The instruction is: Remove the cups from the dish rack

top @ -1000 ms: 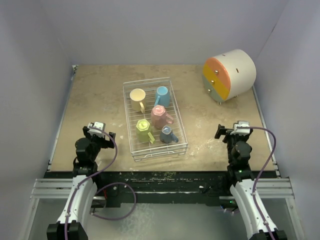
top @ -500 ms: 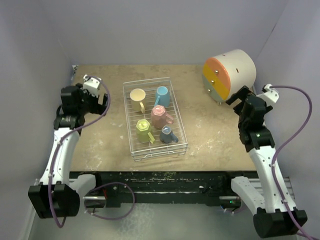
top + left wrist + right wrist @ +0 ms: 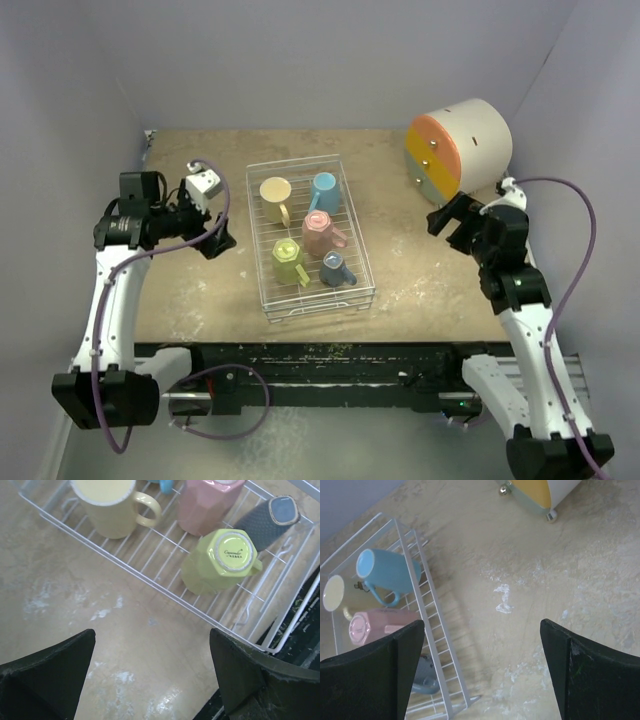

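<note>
1. No change on the worktop (image 3: 200, 290). Dish rack (image 3: 320, 305) in the same spot in the middle, long side running front to back, well apart from the round drawer unit (image 3: 460, 147) at the far right.
2. A swing inward with the left arm. Half a second ago up by the far-left wall, now reaching across toward the rack's left side, with the wrist camera looking down on the rack's near-left part.
3. A smaller move with the right arm. Raised and turned away from the drawer unit to face the rack's right side.
4. For the left gripper (image 3: 218, 232): spread to full width, holding nothing, hanging over bare worktop just beside the rack's left wall.
5. For the right gripper (image 3: 447, 218): likewise wide open and empty, well apart from the rack, over bare worktop.
6. All five cups in the rack, untouched:
   - cream-yellow cup (image 3: 276, 191) far left
   - light blue cup (image 3: 324, 190) beside it
   - pink cup (image 3: 318, 231) in the middle
   - lime green cup (image 3: 288, 256) near left, base up
   - grey-blue cup (image 3: 334, 268) near right
7. For the task: unloading not yet begun, only the approach made. Probably a first reach next with the right gripper, for a cup on the rack's right side.
</note>
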Controlling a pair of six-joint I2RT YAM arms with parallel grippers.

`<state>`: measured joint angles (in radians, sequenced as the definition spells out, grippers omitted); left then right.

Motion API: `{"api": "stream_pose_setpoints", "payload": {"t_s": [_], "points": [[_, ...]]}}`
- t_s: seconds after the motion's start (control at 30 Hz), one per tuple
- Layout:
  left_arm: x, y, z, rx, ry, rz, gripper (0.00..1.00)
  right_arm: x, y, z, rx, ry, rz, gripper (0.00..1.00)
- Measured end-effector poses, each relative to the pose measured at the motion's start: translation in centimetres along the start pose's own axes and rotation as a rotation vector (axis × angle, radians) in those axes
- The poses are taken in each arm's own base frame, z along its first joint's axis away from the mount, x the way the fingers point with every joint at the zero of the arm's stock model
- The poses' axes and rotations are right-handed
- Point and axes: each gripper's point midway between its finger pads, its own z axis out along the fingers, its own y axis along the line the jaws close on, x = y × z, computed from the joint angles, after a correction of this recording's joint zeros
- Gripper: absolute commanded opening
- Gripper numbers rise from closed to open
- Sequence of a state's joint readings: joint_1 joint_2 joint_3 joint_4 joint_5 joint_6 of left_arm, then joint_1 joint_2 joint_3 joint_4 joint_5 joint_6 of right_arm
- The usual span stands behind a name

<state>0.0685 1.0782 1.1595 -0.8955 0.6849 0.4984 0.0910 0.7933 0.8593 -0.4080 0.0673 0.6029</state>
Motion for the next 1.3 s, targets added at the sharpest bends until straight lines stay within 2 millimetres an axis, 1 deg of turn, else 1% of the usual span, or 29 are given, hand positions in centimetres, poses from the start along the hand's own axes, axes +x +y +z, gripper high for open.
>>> {"api": "stream_pose_setpoints", "payload": {"t_s": [0.17,0.23,0.27,0.37,0.43,0.5,0.57,0.63,0.7,0.77,0.8,0.87,0.9,0.97,1.07,1.27,1.3], "points": [[1.6,-1.0,1.5,0.119,0.054,-0.058,0.99,0.4,0.5,-3.9,-0.072,-0.022,0.001,1.0],[1.8,-1.1,1.8,0.14,0.056,-0.067,0.99,1.1,0.6,-4.9,-0.107,-0.022,0.002,1.0],[1.9,-1.2,1.9,0.145,0.055,-0.067,0.99,1.8,0.5,-5.1,-0.124,-0.012,0.002,1.0],[2.6,-1.4,2.3,0.158,0.062,-0.074,0.99,4.3,0.0,-4.5,-0.127,0.067,0.003,1.0],[3.2,-1.5,2.6,0.161,0.071,-0.08,0.99,5.3,-0.1,-3.9,-0.123,0.121,0.003,1.0],[3.6,-1.4,2.9,0.158,0.081,-0.086,0.99,6.0,0.4,-2.8,-0.123,0.175,-0.008,1.0],[3.9,-1.1,3.2,0.154,0.091,-0.09,0.99,6.5,1.5,-1.7,-0.127,0.229,-0.034,1.0],[4.1,-0.6,3.6,0.149,0.096,-0.091,0.99,6.7,4.3,-0.9,-0.156,0.276,-0.091,1.0],[4.2,-0.3,4.0,0.146,0.101,-0.093,0.99,6.4,8.4,0.1,-0.189,0.295,-0.168,1.0],[4.2,0.0,4.2,0.144,0.1,-0.091,0.99,5.9,13.1,1.1,-0.236,0.278,-0.223,1.0],[4.2,0.1,4.3,0.142,0.1,-0.09,0.99,6.0,15.0,1.3,-0.255,0.268,-0.241,1.0],[4.1,0.5,4.5,0.135,0.094,-0.084,0.99,7.0,17.4,1.3,-0.267,0.262,-0.273,1.0],[4.0,0.6,4.6,0.132,0.093,-0.082,0.99,7.5,17.9,1.1,-0.263,0.265,-0.284,1.0],[4.0,0.8,4.8,0.13,0.09,-0.08,0.99,9.1,18.7,0.2,-0.245,0.279,-0.312,0.95],[4.3,1.2,5.3,0.132,0.099,-0.083,0.99,11.7,18.7,-1.8,-0.212,0.31,-0.334,0.87],[4.7,1.6,5.6,0.131,0.112,-0.062,0.99,16.6,17.9,-7.4,-0.168,0.382,-0.344,0.87],[4.7,1.6,5.6,0.131,0.113,-0.055,0.99,17.7,17.7,-8.4,-0.162,0.403,-0.35,0.87]]}}
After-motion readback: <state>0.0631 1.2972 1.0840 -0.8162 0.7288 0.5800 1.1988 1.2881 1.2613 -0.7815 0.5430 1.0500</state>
